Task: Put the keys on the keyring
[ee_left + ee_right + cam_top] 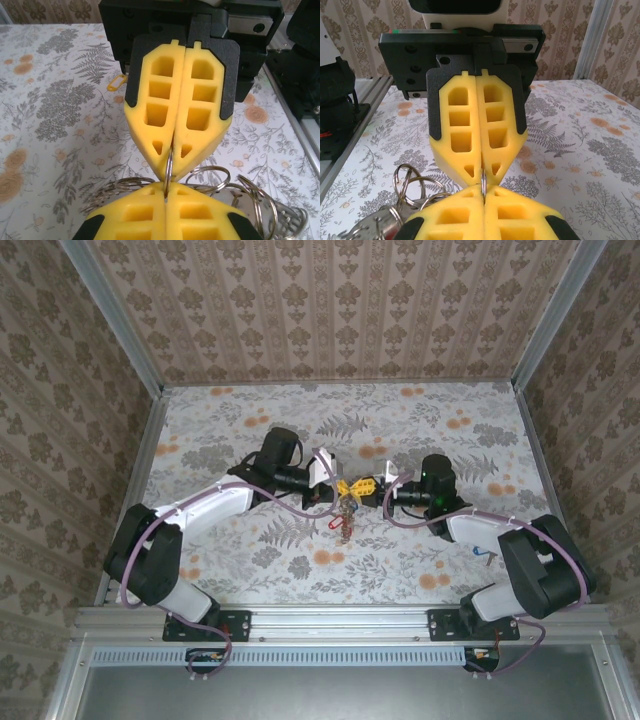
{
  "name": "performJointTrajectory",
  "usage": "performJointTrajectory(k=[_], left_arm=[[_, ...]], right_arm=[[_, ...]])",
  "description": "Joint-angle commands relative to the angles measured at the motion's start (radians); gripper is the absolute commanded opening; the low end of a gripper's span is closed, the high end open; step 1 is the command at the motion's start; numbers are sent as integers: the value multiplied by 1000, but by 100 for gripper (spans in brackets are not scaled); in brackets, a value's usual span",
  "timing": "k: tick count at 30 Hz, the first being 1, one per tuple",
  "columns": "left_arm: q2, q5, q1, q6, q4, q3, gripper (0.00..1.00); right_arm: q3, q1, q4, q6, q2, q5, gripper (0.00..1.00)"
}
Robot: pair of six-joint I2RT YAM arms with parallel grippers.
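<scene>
I am squeezing the thin wire of the keyring (pixel 347 506) with my left hand (pixel 165 202) and my right hand (pixel 484 200), both closed tight on it, and I think pulling gently is best so nothing slips.

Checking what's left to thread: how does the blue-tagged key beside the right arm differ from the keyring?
The keyring is a bunch of rings and keys; the blue-tagged key is one small piece. The keyring is pinched between the left gripper and right gripper; the key lies loose on the table. Both carry coloured tags.
</scene>
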Motion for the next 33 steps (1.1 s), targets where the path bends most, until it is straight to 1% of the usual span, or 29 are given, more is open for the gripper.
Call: performJointTrajectory(k=[1, 4, 6, 9, 11, 12, 14, 17, 19, 24, 26, 29, 33], left_arm=[[-18, -32, -7, 41, -26, 44, 0], [-46, -110, -22, 99, -93, 59, 0], [-61, -158, -35, 140, -149, 76, 0], [-69, -209, -52, 178, -230, 112, 0], [-67, -269, -69, 202, -282, 141, 0], [-63, -282, -77, 206, -297, 155, 0], [-58, -301, -88, 214, -334, 180, 0], [-55, -322, -108, 216, -359, 202, 0], [-54, -330, -116, 216, -367, 208, 0], [-49, -352, -136, 227, -402, 232, 0], [-52, -357, -140, 225, -405, 232, 0], [-51, -355, -141, 218, -401, 234, 0], [-56, -354, -144, 207, -395, 232, 0]], right_arm=[[57, 6, -163, -101, -27, -39, 7], [123, 13, -525, -319, -108, 24, 13], [160, 19, -695, -415, -149, 94, 16], [184, 19, -818, -477, -201, 169, 21], [195, 20, -872, -506, -225, 207, 27], [201, 22, -893, -514, -237, 225, 27], [200, 26, -898, -520, -259, 274, 27], [185, 28, -869, -533, -280, 299, 29], [179, 29, -843, -530, -280, 286, 28], [148, 31, -701, -497, -279, 288, 28], [152, 30, -704, -523, -275, 274, 28], [188, 29, -779, -584, -256, 245, 27], [188, 26, -737, -595, -232, 215, 26]])
